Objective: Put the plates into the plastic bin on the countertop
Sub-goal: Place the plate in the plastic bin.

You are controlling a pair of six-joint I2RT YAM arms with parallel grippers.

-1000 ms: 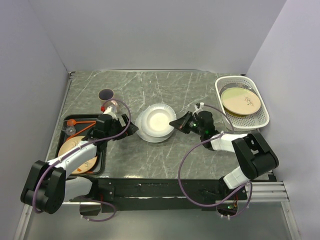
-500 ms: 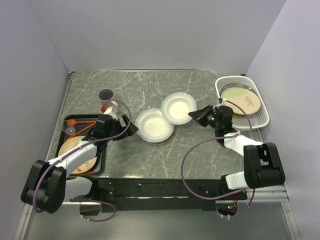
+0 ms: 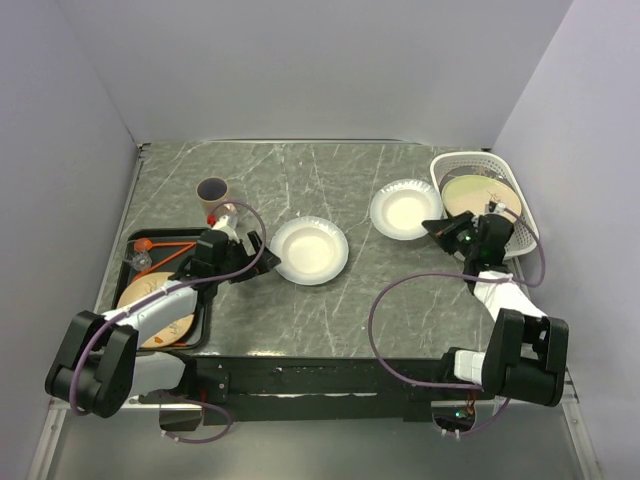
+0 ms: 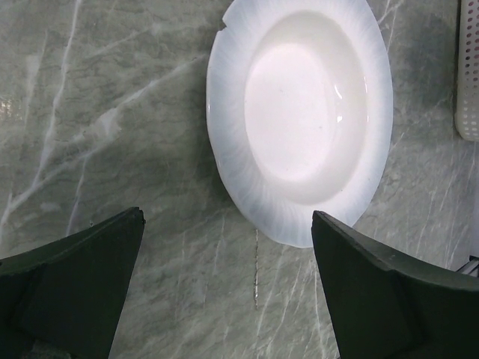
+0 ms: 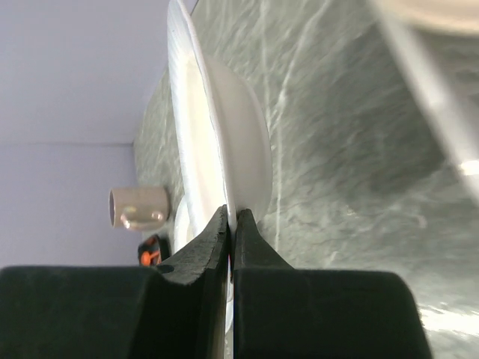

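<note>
Tabletop [image 3: 320, 175]: bare strip along rear. White plate [image 3: 309, 250] obstructs centre; mug [image 3: 212, 189], black tray [image 3: 128, 275] at left; plastic bin [image 3: 465, 157], plate-filled, at right.

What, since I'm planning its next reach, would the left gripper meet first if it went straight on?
The left gripper would likely meet the white plate on the countertop, though its height is unclear.

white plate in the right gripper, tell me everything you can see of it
The white plate is round and glossy, ceramic by the look of it, with a deep well and a broad rim. The right gripper is shut on its rim at the edge nearest the plastic bin. The right wrist view shows it edge-on, its underside bulging out past the fingers. It appears to be held above the countertop, just left of the bin and not yet over it. Nothing else touches it.
</note>
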